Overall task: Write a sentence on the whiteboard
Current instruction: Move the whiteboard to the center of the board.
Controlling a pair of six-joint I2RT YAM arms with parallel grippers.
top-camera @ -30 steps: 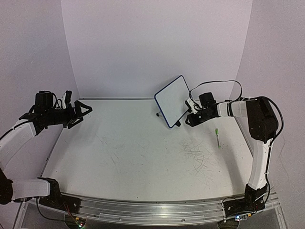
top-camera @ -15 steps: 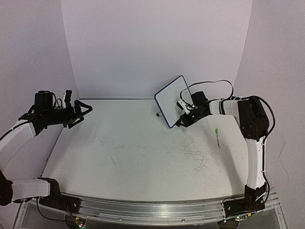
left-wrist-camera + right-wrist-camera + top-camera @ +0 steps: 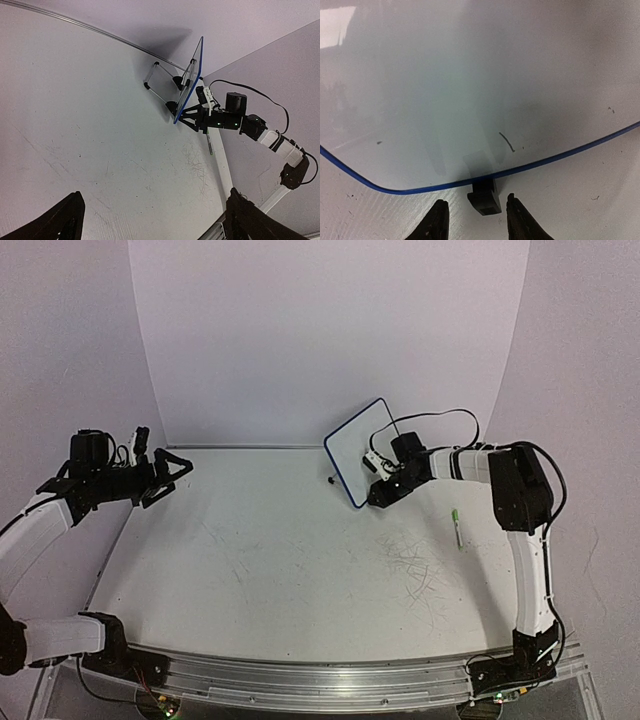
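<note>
Standing tilted on the worktop's (image 3: 280, 570) far side, your whiteboard (image 3: 362, 452) has its lower rim just beside the right end effector (image 3: 378, 496), fingers (image 3: 437, 222) apart either side of a black foot (image 3: 484, 196). The left end effector (image 3: 168, 474), also spread, hangs well apart.

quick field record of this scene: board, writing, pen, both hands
whiteboard: propped tilted on its feet, rear right-centre of the table
writing: none visible, only a small dark stroke near the bottom edge
green marker: lying on the table right of the board, not held
right hand: open, low at the board's bottom edge, lined up with a black foot
left hand: open, empty, far left
</note>
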